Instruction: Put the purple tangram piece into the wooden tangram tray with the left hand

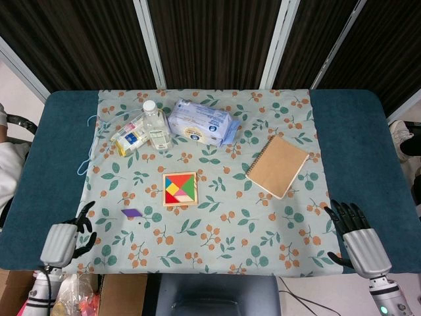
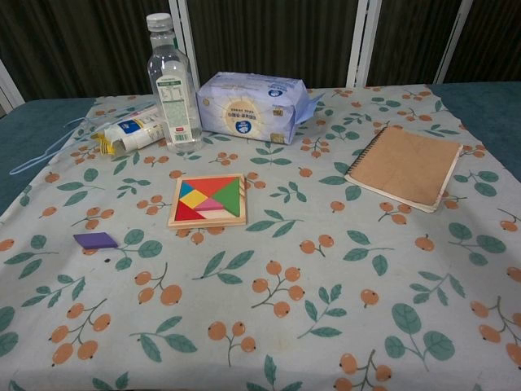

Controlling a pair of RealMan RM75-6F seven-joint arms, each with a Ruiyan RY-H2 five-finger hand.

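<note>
The purple piece lies flat on the floral cloth, left of the wooden tray and apart from it. Lower the left hand, empty with fingers apart, from above; pinch the thin edges. The right hand rests empty, fingers apart. A blue counter fronts dark curtains.

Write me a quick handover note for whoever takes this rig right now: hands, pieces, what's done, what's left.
Left hand: open, holding nothing, at the near left edge of the cloth, short of the purple piece.
Right hand: open, idle at the near right corner.
Purple piece lies flat on the cloth, left of and nearer than the tray, apart from it.
Done: nothing placed yet.
Left: grasp the piece with the left hand and put it into the tray.
</note>
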